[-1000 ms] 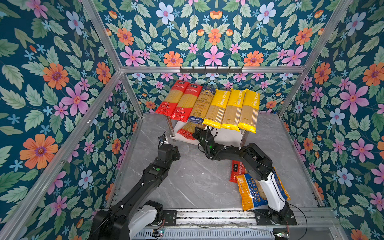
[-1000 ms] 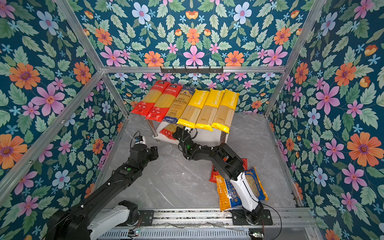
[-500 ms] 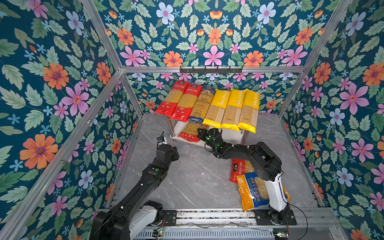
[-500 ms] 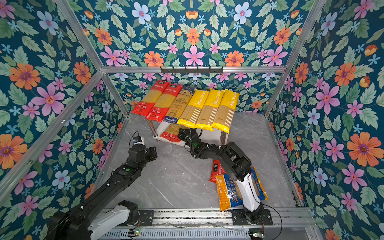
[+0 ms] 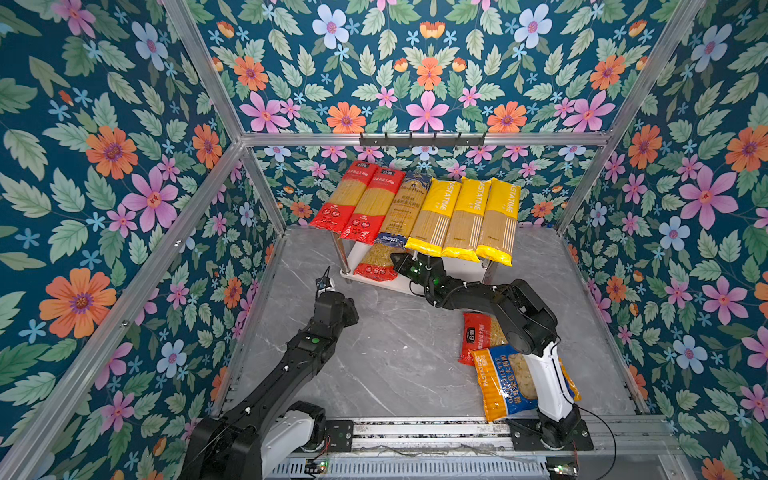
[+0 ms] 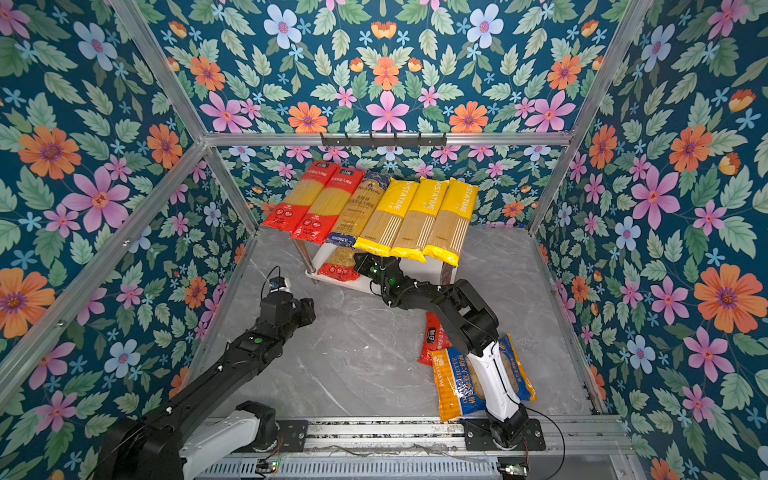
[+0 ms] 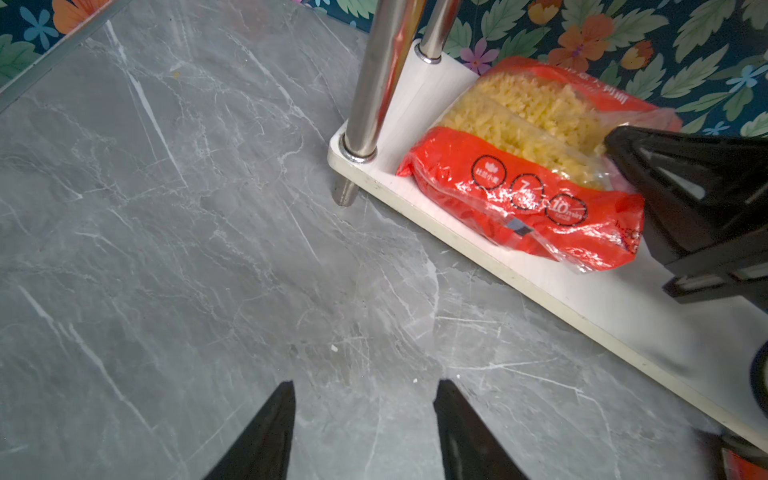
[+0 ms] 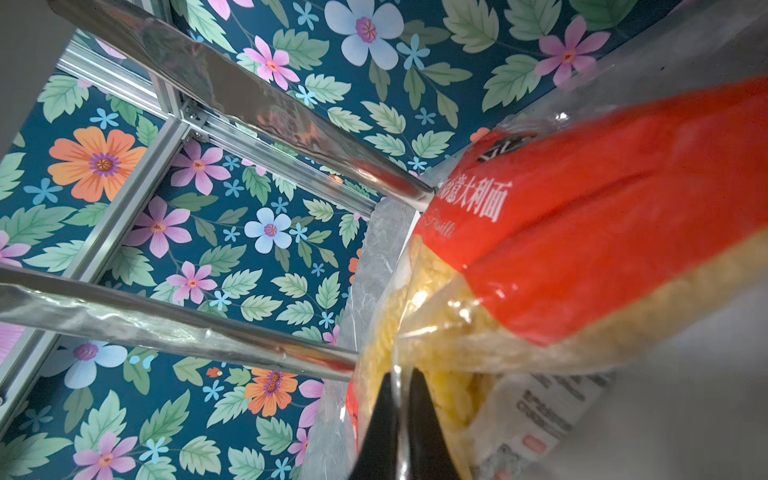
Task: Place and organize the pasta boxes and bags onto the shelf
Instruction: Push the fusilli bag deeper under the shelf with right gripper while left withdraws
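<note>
Leftmost, the left gripper (image 5: 326, 277) hovers over the bare grey worktop (image 5: 395, 353), near the front left leg (image 7: 374, 83) of the shelf (image 5: 352, 261). Its two fingers stand apart with nothing between them in the left wrist view (image 7: 365, 384).

The shelf stands at the middle of the worktop's back edge. Six long packs lie side by side across its top tier, their near ends overhanging the front edge. From the left they are two red spaghetti packs (image 5: 345, 195) (image 5: 374, 203), a navy and gold spaghetti pack (image 5: 405, 208) and three yellow packs (image 5: 434, 216) (image 5: 465, 216) (image 5: 498, 216). On the lower tier, at its left end, lies a red macaroni bag (image 5: 376, 259), close to that front left leg.

The right gripper (image 5: 400, 261) reaches under the yellow packs to the right side of this bag. In the right wrist view its fingers are pressed together (image 8: 400, 380), pinching a thin fold of the bag's clear film.

Further right, towards the worktop's front right corner, a second red bag (image 5: 478, 336) lies flat, partly hidden by the right arm. A blue and orange bag (image 5: 503, 382) lies just in front of it and overlaps its near end.
</note>
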